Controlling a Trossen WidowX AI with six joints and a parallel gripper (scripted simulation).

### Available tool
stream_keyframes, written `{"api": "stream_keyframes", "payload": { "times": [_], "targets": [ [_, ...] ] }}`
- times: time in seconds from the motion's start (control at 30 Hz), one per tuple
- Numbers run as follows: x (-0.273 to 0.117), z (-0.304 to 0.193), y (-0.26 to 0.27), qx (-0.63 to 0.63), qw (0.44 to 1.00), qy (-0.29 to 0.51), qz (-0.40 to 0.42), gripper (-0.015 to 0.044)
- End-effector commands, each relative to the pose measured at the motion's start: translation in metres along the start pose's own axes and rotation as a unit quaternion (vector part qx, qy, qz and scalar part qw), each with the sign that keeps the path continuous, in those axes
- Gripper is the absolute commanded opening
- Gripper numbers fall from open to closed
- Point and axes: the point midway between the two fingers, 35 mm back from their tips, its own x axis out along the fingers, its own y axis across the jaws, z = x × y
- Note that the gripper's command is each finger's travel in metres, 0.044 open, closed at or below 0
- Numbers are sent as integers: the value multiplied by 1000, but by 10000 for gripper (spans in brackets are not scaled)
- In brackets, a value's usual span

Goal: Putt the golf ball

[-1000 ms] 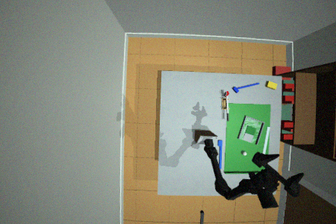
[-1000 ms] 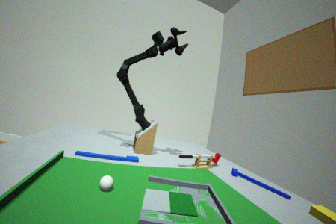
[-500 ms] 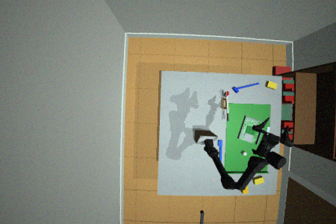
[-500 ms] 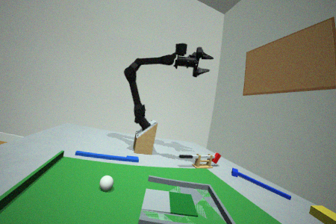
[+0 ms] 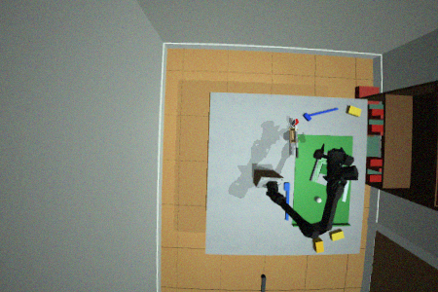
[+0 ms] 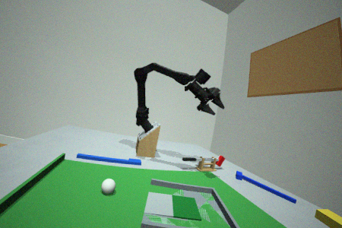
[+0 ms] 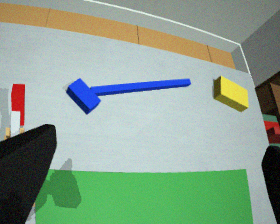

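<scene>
Red-headed putter (image 6: 213, 160) rests across a small wooden stand (image 6: 206, 166) on the pale grey bench (image 6: 45, 142), just off the far edge of the flat green felt mat (image 6: 76, 199). White golf ball (image 6: 109, 185) sits on the mat, near the grey-walled raised green (image 6: 186, 207). Blue putter (image 7: 124, 88) and yellow block (image 7: 231, 92) lie beyond. Black hand (image 6: 213, 105) hangs high, released, empty. Plain grey walls; tan wall board (image 6: 296, 66).

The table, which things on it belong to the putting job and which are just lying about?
For the job:
red putter on its wooden stand
golf ball
green mat
ramp and raised green
end effector, open, holding nothing

Lying about:
blue putter
blue bar
yellow blocks
</scene>
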Motion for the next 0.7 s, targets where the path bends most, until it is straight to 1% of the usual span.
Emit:
{"api": "stream_keyframes", "payload": {
  "times": [0.0, 0.2, 0.37, 0.43, 0.67],
  "targets": [
    [31, -58, 26, 4, 995, 86, 50, 440],
    [55, -133, 68, 6, 973, 192, 126, 440],
    [62, -199, 115, -7, 936, 280, 211, 440],
    [61, -207, 121, -9, 930, 290, 223, 440],
    [63, -212, 124, -9, 930, 290, 223, 440]
  ]
}}
